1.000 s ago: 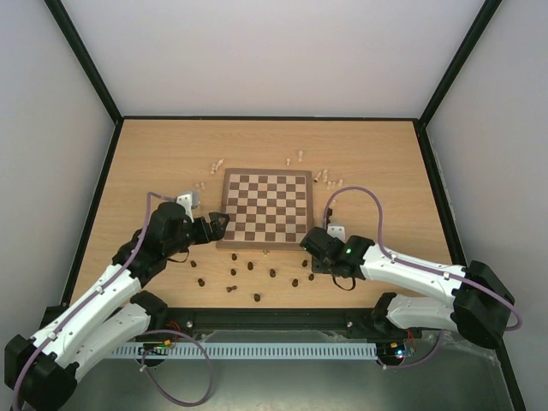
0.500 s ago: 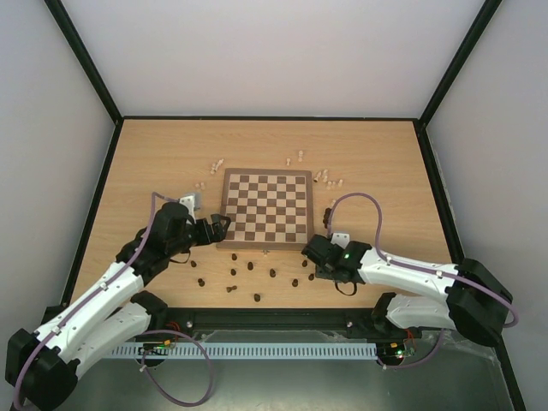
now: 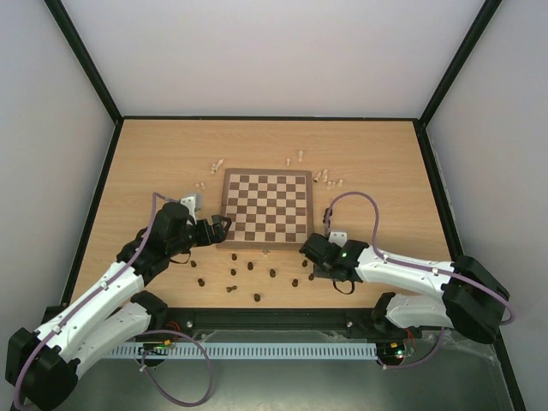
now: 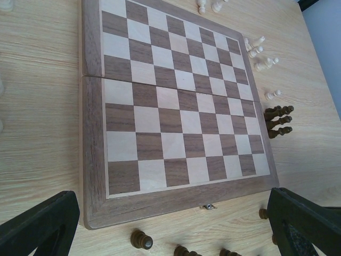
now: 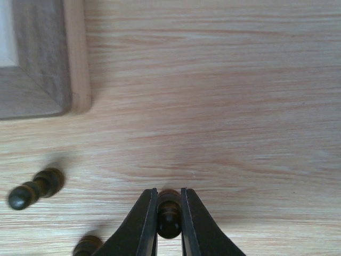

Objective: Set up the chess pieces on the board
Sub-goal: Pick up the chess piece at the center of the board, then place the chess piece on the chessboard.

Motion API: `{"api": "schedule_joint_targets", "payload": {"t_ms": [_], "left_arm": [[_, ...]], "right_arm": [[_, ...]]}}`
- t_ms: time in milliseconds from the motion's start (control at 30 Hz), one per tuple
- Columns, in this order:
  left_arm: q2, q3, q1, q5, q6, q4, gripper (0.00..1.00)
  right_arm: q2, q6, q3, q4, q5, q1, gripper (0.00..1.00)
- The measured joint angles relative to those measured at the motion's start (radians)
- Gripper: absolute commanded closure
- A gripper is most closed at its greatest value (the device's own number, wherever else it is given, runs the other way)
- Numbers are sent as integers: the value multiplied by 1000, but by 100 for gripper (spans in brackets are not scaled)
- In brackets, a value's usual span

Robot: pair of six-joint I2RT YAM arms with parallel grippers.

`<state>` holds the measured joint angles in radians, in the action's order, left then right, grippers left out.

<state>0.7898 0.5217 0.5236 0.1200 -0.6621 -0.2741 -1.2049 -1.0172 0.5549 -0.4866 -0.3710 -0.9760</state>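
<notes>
- The board [image 3: 267, 208] lies flat in the middle of the counter [image 3: 377, 154]. Every piece in view is off it, on the wood around it.
- Broad open counter runs behind the board and out to both side walls.
- Dark chess pieces [image 3: 250, 265] are scattered over the strip between the board's near edge and the arm bases, which leaves that strip crowded.
- Cream chess pieces [image 3: 289, 160] lie in small clusters just past the far edge and off both far corners.
- The right end effector [image 5: 168, 193] is low over the counter off the board's near right corner. Its fingers are clamped on one dark piece [image 5: 169, 216], apart from the border.
- A second dark piece [image 5: 34, 188] stands upright near that grip, toward the board.
- The left end effector [image 4: 170, 226] is at the board's near left corner, fingers spread wide and holding nothing.
- Three dark pieces [image 4: 278, 120] lie side by side just off the edge opposite it.
</notes>
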Motion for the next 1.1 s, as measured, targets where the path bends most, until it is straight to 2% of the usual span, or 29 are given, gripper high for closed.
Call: {"api": "schedule_joint_targets", "payload": {"t_ms": [233,400,667,1100], "left_arm": [[-3,0,0,3,0,0,0],[-12,0,0,3,0,0,0],[-21,0,0,3,0,-2,1],[-41,0,0,2,0,-2,0]], "right_arm": [[-3,45,151,-44,-26,0,91],[-79,110,297,-38,-40,14,91],[-237,239,341,28,26,134,92],[-384,341,450,82,61,160,92]]}}
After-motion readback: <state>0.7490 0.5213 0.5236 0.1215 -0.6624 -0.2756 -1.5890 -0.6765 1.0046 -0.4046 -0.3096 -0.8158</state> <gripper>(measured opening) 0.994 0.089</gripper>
